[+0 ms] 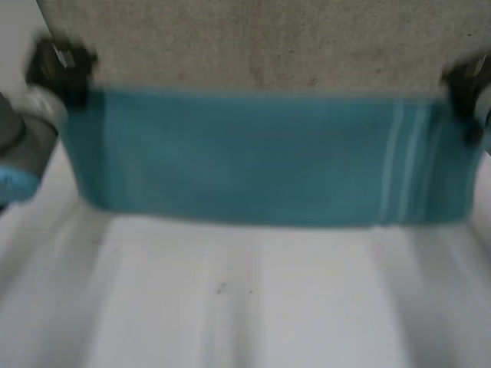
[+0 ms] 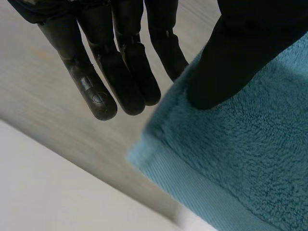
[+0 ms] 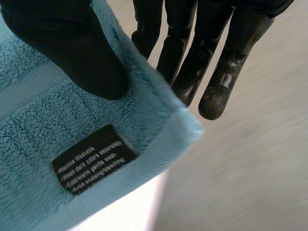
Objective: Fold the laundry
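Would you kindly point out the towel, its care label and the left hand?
towel [image 1: 261, 157]: head view, its middle.
care label [image 3: 94, 159]: right wrist view, its centre.
left hand [image 2: 231, 53]: left wrist view, its thumb.

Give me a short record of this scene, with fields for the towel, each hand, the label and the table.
towel: teal, pale stripes toward the right hand's end, stretched between both hands
left hand: pinches one corner, thumb on the pile, fingers at the edge behind it
right hand: pinches the other corner, thumb near the label
label: black with white text, at the right hand's corner
table: white, below the towel
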Tool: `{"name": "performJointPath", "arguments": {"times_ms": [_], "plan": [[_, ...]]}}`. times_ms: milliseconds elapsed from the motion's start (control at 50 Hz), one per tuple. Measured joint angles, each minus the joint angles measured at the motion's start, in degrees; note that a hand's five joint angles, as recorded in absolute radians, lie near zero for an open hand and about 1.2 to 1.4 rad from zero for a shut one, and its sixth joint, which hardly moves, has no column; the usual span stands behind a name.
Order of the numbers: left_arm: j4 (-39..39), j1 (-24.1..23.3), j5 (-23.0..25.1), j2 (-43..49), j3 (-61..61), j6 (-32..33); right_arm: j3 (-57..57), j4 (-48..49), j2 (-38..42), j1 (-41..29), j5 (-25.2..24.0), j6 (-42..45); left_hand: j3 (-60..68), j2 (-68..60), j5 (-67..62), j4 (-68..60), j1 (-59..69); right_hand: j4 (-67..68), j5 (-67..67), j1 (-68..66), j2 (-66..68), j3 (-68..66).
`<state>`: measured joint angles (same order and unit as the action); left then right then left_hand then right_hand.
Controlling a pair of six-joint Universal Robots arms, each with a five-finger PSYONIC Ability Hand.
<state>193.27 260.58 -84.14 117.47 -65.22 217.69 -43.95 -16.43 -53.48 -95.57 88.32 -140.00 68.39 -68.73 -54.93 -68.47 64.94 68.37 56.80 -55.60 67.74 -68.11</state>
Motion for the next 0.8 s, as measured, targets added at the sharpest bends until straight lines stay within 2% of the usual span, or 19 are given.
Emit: {"name": "performJointPath", "arguments": {"times_ms": [20,60,100,160,220,420,520,800], "plan": [[0.0,0.0,0.0,0.0,0.0,0.0,0.0,0.0,0.0,0.0,0.0,0.0,0.0,0.0,0.0,0.0,0.0,0.0,0.0,0.0,0.0,0.0],[8.75,-0.2,-2.03,-2.55,6.86,-5.28,6.08,9.24,-1.99,-0.77,1.38,-4.01,0.0,-0.01,0.0,0.0,0.0,-0.01,0.0,-0.01,0.0,0.0],[13.97,-0.13,-3.4,-4.2,9.1,-8.31,7.82,17.61,-5.59,-1.05,2.37,-6.99,0.0,-0.01,0.0,0.0,0.0,-0.01,0.0,-0.01,0.0,0.0],[20.38,0.12,-5.07,-6.32,10.5,-12.36,6.0,24.89,-10.22,-1.05,2.97,-9.09,0.0,-0.01,0.0,0.0,0.0,0.0,0.0,0.0,0.0,0.0],[22.91,0.43,-5.81,-7.36,9.71,-14.97,0.5,29.11,-14.25,-0.95,2.96,-10.07,0.0,-0.01,0.0,-0.01,0.0,0.0,0.04,0.0,0.0,0.0],[21.47,1.77,-3.13,-7.55,-0.76,-19.08,-14.66,29.57,-16.58,-1.03,1.23,-10.19,0.01,-0.04,0.0,-0.01,0.0,0.0,0.05,-0.01,0.0,0.0],[21.55,2.22,0.64,-5.97,-10.88,-20.58,-23.81,28.95,-15.76,-0.97,-1.98,-10.22,0.03,-0.07,-0.01,-0.01,0.0,0.0,0.11,-0.23,0.0,0.0],[25.84,1.84,3.17,5.11,-28.37,-20.07,-33.68,25.57,-3.64,-0.59,-3.27,-9.86,0.05,-0.1,0.0,-0.01,0.0,0.0,0.13,-0.23,0.0,0.0]]}}
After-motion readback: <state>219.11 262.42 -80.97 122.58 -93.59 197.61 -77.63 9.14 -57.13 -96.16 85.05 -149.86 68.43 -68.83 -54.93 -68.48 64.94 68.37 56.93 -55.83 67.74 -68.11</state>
